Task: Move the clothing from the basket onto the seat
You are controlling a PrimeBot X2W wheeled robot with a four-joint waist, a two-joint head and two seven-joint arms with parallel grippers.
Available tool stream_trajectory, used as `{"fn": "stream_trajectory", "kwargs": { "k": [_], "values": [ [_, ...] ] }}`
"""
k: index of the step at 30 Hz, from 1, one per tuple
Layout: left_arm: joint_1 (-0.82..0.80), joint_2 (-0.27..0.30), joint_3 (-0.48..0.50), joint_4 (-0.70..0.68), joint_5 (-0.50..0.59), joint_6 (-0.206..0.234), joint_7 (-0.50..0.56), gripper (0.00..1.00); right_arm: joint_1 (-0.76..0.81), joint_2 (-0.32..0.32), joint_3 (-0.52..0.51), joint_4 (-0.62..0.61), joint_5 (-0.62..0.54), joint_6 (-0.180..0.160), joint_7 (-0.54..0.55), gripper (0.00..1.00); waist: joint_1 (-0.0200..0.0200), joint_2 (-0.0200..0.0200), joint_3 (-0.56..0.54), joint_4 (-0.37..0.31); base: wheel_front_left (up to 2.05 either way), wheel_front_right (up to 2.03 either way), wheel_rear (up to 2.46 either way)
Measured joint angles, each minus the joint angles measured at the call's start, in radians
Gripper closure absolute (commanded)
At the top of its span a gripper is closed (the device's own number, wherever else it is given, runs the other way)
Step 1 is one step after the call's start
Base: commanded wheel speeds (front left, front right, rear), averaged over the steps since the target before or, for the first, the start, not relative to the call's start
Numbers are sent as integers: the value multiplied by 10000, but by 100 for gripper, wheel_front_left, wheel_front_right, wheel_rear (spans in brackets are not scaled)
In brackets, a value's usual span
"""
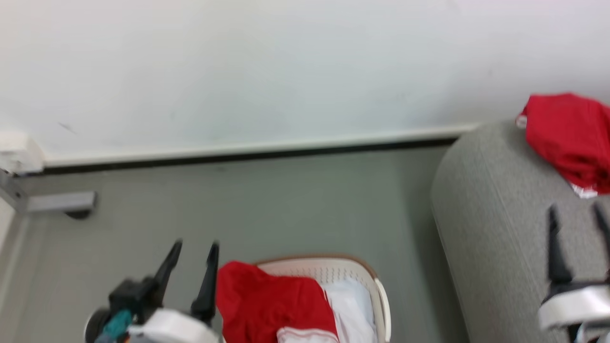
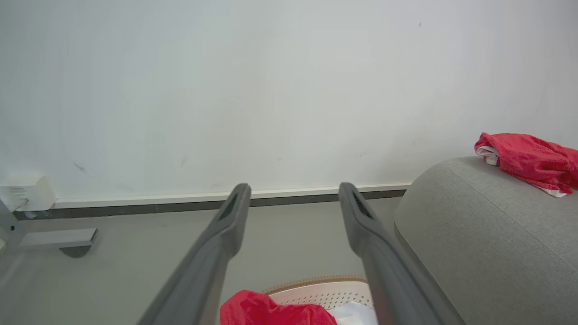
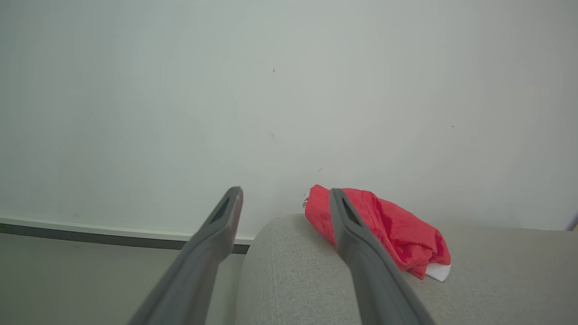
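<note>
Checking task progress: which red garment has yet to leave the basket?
The red garment draped over the white laundry basket beside the left gripper; the other red garment already lies on the grey sofa.

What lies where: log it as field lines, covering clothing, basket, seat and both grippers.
basket garment: red, heaped in the basket beside a white pad
seat garment: red, lying on the grey seat
basket position: on the floor, left of the seat
left gripper: open, empty, left of the basket
right gripper: open, empty, near the seat
</note>
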Motion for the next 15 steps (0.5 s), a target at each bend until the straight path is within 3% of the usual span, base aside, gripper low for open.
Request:
{"fn": "stream_trajectory", "kwargs": {
  "k": [7,15],
  "values": [
    [1336,94,520,334,-190,-203,-184,0,1644,738,610,29,194,0,23,0,0,0,-1098,490,0,0,0],
    [2427,-357,1425,351,523,-848,-192,0,2373,903,1087,886,414,0,13,0,1,0,-1704,787,0,0,0]
  ]
}}
